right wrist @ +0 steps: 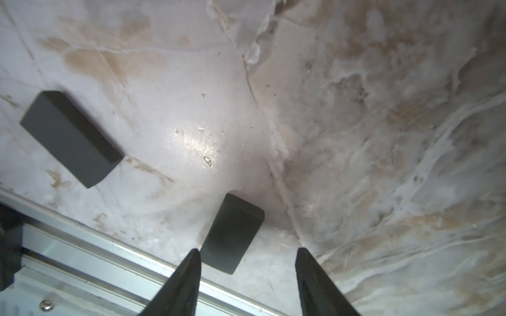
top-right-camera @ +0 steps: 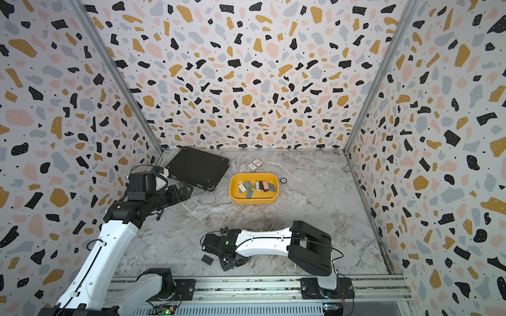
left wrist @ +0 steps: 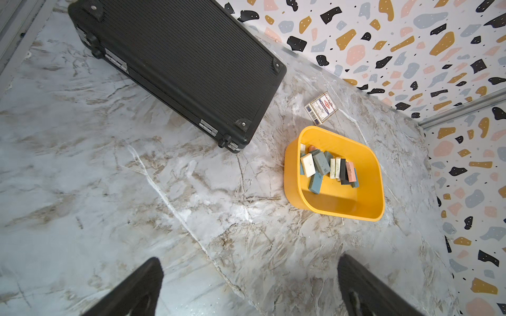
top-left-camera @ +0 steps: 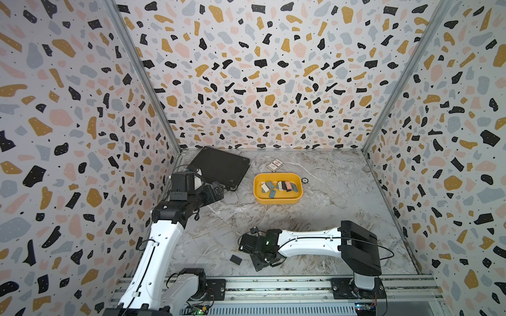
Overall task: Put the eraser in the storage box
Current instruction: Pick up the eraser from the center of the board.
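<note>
So, far left: the left gripper (left wrist: 250, 258) hangs above the table (top-left-camera: 342, 205), fingers spread fully wide, nothing btw them. Just behind it the black case (top-left-camera: 219, 167) lies flat and shut in the back-left corner. At the front, near the rail (right wrist: 82, 246), a second eraser (top-left-camera: 235, 259), dark grey, lies flat on the marble by itself, a bit left of the right gripper (right wrist: 248, 249). That gripper is down low over the table, arm stretched in from the right. In the wrist view its fingers stand partly apart w/ the eraser (right wrist: 232, 232), also dark grey, lying on the table btw them. It's close to one finger w/ a clear gap to the other, so not clamped. Whether the near finger touches it, can't tell. Further back, mid-table, a small card pack (top-left-camera: 273, 165) sits just behind the storage box (top-left-camera: 276, 201). The yellow box holds a heap of erasers (top-left-camera: 278, 186) in grey, white, pink and black, bunched toward its rear. Just right of the box lies a small round thing (top-left-camera: 304, 180), too small to ID.
</note>
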Controlling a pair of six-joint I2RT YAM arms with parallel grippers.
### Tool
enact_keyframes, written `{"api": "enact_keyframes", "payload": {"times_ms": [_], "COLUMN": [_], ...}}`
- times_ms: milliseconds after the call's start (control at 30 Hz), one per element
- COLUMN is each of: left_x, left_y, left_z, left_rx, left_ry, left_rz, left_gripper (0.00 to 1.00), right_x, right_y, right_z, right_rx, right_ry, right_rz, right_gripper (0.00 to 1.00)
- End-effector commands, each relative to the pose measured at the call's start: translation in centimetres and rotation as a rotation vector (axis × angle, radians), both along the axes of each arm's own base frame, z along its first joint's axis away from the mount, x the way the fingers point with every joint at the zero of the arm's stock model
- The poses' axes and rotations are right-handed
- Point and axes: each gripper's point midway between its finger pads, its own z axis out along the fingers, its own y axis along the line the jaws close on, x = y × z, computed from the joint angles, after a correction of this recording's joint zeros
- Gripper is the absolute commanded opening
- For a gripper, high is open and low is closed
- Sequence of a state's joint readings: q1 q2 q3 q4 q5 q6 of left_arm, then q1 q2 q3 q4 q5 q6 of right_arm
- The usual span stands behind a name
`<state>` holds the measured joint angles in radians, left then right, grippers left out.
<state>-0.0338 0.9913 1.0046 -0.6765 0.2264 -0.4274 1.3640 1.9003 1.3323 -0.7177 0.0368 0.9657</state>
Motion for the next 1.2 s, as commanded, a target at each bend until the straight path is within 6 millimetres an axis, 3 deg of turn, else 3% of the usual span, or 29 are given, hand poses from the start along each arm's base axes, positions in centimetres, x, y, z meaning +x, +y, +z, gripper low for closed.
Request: {"api": "enact_keyframes", "payload": {"times_ms": [0,333,800,1000,1167], "left_x": [-0.4,-0.6,-0.7,-0.5,-0.1], "left_y": [0.2,0.3,0.4,0.5,0.7], "left_z": [-0.2,-0.2,-0.2,-0.5,-0.4], "left_rx": [0.012,0.021,0.024,0.024,0.021], "left_ry": [-0.01,-0.011,-0.011,-0.002,0.003], "left_rz": [-0.008,-0.009,-0.001,0.01,0.022], "left_gripper": [0.99,1.0,1.0,1.0,1.0], "right_x": [-0.7,-1.2,-1.0,1.4,5.4], "right_y": [0.6,1.0,1.2,0.2,-0.8], "right_z": [0.0,-1.3,-1.0,1.4,6.3], "right_rx": [-0.01,-0.038,-0.04,-0.02,-0.001], "right_ry": [0.034,0.074,0.075,-0.019,-0.153], "right_rz": [-0.011,-0.012,0.017,0.005,0.016], "right_gripper": [0.58,0.57,0.19,0.15,0.17]}}
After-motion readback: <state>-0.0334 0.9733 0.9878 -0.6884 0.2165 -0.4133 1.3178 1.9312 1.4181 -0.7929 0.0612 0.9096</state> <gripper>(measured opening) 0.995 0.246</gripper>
